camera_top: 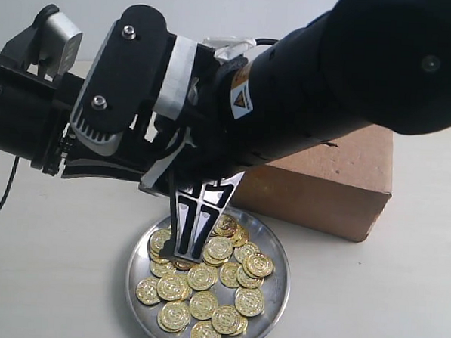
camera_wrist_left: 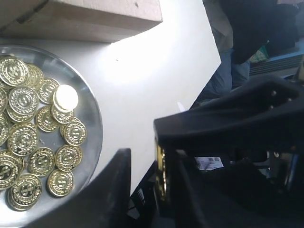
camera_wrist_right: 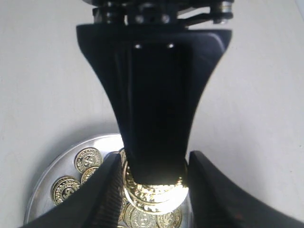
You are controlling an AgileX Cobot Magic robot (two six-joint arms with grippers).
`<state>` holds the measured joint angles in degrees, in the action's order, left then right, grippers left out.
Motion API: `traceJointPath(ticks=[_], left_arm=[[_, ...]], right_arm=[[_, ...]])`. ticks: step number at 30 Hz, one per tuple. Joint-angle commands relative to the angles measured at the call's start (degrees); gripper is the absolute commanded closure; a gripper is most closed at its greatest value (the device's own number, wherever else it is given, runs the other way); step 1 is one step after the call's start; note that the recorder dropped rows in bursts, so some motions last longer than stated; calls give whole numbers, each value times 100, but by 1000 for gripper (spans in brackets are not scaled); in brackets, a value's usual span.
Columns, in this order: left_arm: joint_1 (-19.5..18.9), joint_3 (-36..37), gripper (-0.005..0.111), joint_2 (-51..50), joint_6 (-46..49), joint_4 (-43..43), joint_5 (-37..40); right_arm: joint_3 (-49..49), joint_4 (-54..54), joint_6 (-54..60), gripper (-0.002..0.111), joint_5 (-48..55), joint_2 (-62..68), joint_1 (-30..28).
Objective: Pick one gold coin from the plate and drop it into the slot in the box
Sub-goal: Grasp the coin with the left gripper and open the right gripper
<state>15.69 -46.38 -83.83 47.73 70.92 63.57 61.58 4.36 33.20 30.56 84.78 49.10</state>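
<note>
A gold coin (camera_wrist_right: 156,194) hangs on edge above the silver plate (camera_top: 279,293), which holds several more coins. My right gripper (camera_wrist_right: 156,202) points down and is shut on the coin's rim, one finger on each side. In the left wrist view the same coin (camera_wrist_left: 161,171) shows edge-on. My left gripper (camera_wrist_left: 147,166) stands open around it, with one finger (camera_wrist_right: 154,109) lying over the coin's top and the other apart from it. Behind the plate sits the brown box (camera_top: 323,189). My right arm covers most of its top face, and I cannot make out the slot.
My two arms cross closely over the plate, the left arm (camera_top: 31,121) level from the left and the right arm (camera_top: 352,70) coming from the upper right. A dark cable (camera_top: 1,195) trails on the white table at the left. The table edge (camera_wrist_left: 204,85) shows beyond the plate.
</note>
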Motion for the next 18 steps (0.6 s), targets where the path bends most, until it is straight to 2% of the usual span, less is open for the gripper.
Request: traceJointPath(ticks=[1,9,12,15,18], left_arm=[[36,-43,78,10,-10,85,-21],[36,-43,79,10,-10,178,-21],[36,-43,87,10,-10,178,-21],[36,-43,105,10,7,178,-10],[36,-43,107,10,34,188,53]], right_arm=[[16,-45,-26,84,-84,6,-44],[16,-45,-26,84,-248,6,-44],[16,-45,-26,84,-261,18,-44],[16,-45,-26,84,-290,80,-44],[16,-45,-26,84,-300,234,-44]])
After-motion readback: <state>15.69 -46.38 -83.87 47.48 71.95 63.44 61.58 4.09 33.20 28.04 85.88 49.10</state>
